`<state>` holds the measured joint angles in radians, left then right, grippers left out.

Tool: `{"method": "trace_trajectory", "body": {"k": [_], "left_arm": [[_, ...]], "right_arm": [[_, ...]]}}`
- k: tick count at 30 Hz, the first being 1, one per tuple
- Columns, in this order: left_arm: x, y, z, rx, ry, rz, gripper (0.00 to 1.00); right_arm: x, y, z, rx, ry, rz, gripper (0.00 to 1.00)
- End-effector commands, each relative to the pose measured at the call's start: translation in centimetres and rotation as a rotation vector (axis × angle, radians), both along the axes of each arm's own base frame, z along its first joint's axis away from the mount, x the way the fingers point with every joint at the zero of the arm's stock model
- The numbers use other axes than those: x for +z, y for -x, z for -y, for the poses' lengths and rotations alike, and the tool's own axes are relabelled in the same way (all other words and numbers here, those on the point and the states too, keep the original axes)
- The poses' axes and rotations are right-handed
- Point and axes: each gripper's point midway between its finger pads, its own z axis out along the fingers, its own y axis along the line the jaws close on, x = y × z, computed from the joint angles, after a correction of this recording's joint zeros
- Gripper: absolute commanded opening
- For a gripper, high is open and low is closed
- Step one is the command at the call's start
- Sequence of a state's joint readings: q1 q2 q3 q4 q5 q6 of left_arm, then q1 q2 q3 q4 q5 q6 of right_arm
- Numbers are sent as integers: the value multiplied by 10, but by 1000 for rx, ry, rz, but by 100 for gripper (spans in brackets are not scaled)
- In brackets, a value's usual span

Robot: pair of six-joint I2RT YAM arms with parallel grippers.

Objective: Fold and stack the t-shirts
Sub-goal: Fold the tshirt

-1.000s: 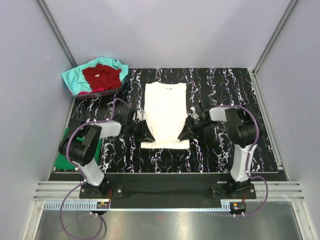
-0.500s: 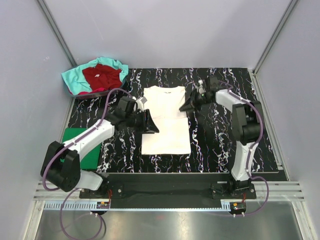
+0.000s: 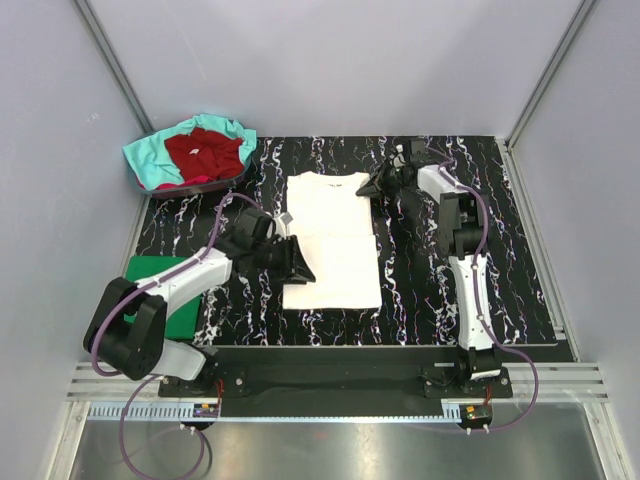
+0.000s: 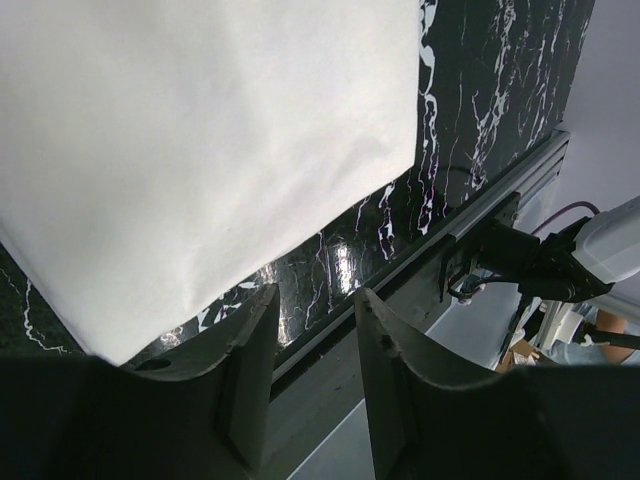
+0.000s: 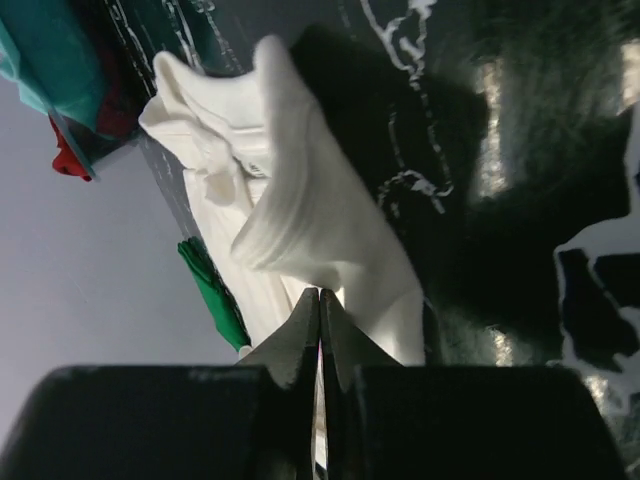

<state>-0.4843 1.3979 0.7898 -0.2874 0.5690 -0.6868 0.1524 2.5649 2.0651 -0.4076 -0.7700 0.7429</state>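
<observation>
Marbled table (image 3: pixel 500 250): right gripper (image 5: pixel 320 300) pinches far corner of white t-shirt (image 3: pixel 330 245); left gripper (image 4: pixel 315 300) half-open, empty; one-sided pull could skew fold.

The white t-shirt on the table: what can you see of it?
The white t-shirt is soft, plain cloth, no print showing, sleeves folded in into a long rectangle, collar away from the arms. It lies flat on the black marbled table, except its far right corner, bunched up in the shut right end effector. The open left end effector hovers at its left edge.
</observation>
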Motion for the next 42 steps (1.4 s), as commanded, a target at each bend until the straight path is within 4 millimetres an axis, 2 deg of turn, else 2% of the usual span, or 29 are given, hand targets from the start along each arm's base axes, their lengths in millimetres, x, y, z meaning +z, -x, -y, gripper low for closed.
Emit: {"method": "trace_trajectory", "body": {"k": [1,2,7,13,18,27,32,36,39,40,42], "left_arm": [[9,1,5,-21,54,31,41],[4,3,4,-20,51,24,41],[-5,7,4,-26,51,0,41],[-24,14,2,-35,36,-41,41],[-26,16,2,-39,45,-46,41],[-28,20,2,-46,47,-53,41],[-30,24,0,-45,45,-62,41],[-28,24,-1,-47,42,-59,41],[-23,20,-2,-46,30,-40,41],[-20,19,-3,-45,20,-37,42],[-17,14,-7,-36,-6,-15,42]], "right_arm": [[13,-17,-6,-17,-17,52,3],[7,-17,-6,-24,-23,39,3],[1,-29,-9,-54,-52,55,2],[10,-41,-12,-77,-78,74,2],[15,-49,-11,-100,-90,81,2],[-13,-64,-10,-150,-113,25,3],[-26,-65,-8,-172,-98,0,3],[-17,-63,-8,-158,-96,6,4],[9,-64,-6,-145,-108,36,7],[31,-69,-4,-139,-111,78,10],[48,-67,1,-136,-103,70,14]]}}
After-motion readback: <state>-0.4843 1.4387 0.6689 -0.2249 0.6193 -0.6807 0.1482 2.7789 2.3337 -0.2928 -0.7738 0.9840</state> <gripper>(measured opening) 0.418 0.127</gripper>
